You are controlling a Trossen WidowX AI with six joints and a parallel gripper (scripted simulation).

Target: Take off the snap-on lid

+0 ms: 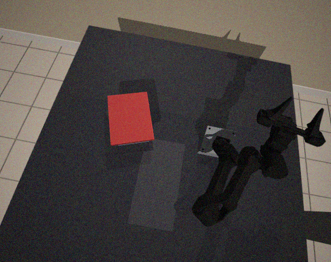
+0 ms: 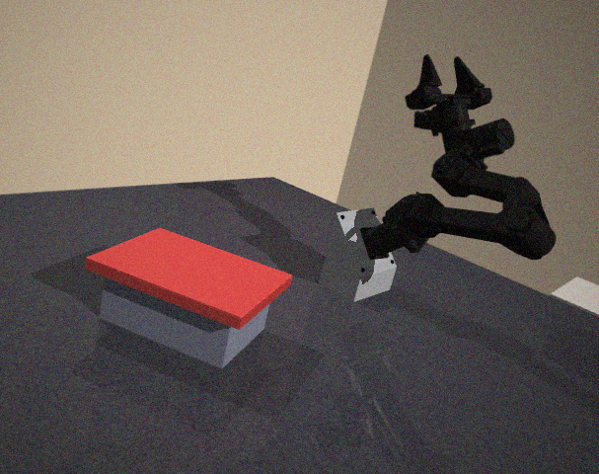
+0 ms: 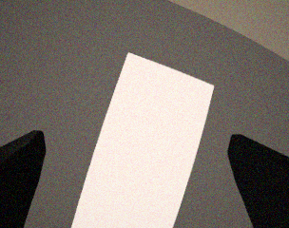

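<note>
The red lid point(image 1: 130, 118) point(image 2: 187, 276) lies flat and level on top of the storage box, its edges overhanging the walls. The blue-grey storage box point(image 2: 156, 327) stands upright on the dark table point(image 1: 75, 197) point(image 2: 442, 382); the top view shows only a thin strip of it below the lid's near edge. My gripper point(image 1: 306, 103) point(image 2: 442, 56) point(image 3: 139, 143) is open and empty. It is raised high, pointing upward, well to the right of the box. The lid and box are not in the wrist view.
The arm's white mounting block point(image 1: 214, 130) point(image 2: 381, 282) stands on the table between the box and the raised arm. The wrist view shows a bright white rectangle point(image 3: 144, 142) on a grey surface beyond the fingers. Walls stand beyond the table edges.
</note>
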